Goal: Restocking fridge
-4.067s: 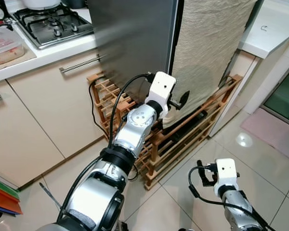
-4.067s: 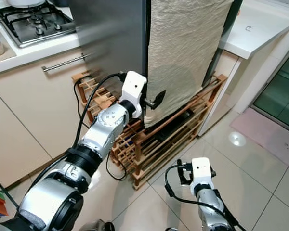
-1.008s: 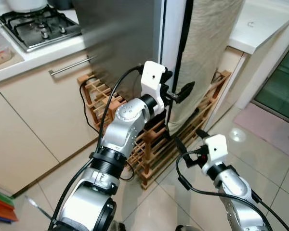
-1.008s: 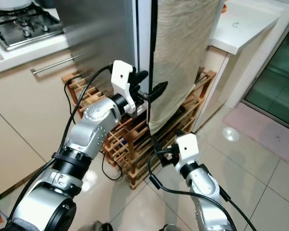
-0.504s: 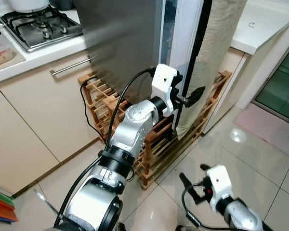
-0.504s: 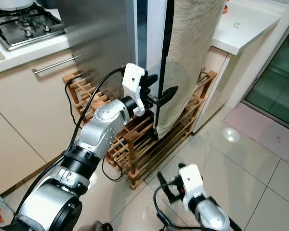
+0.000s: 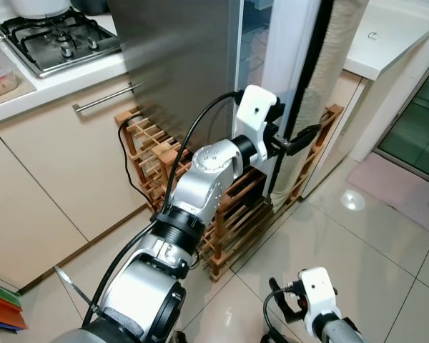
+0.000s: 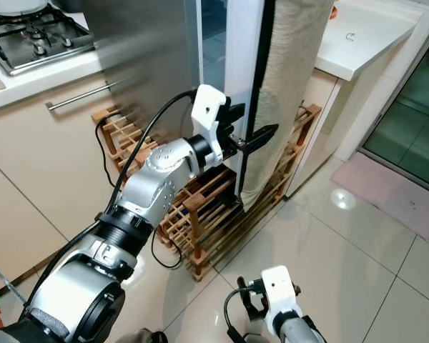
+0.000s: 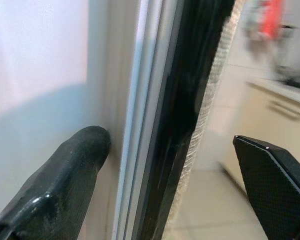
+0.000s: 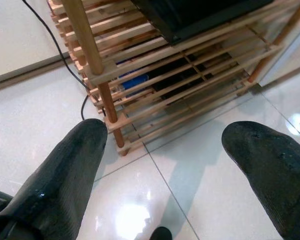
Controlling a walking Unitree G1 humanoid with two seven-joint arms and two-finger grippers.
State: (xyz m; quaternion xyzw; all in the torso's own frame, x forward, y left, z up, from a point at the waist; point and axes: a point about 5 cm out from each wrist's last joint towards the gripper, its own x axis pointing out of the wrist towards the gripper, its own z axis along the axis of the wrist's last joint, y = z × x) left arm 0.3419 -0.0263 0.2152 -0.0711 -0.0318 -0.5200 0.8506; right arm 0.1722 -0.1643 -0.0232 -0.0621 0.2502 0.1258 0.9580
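Note:
The fridge (image 7: 179,57) has a steel side, and its door (image 7: 293,64) stands partly swung out, showing a dark gap and the white inner edge. A beige cloth (image 7: 343,64) hangs over the door's front. My left gripper (image 7: 289,139) is open and straddles the door's edge. In the left wrist view one finger (image 9: 65,175) rests on the white inner face, while the other finger (image 9: 272,175) stands apart on the cloth side. My right gripper (image 7: 280,299) hangs low over the floor, open and holding nothing (image 10: 167,135).
A wooden slatted rack (image 7: 229,214) stands under and before the fridge, with a black cable (image 7: 139,179) beside it. Cabinets with a bar handle (image 7: 104,98) and a gas hob (image 7: 57,36) lie left. A white counter (image 7: 393,36) stands right, above glossy tiles (image 7: 386,250).
The fridge door has swung further out to the right, and my left gripper has gone with it. My right arm, low near the rack a second ago, has drawn back.

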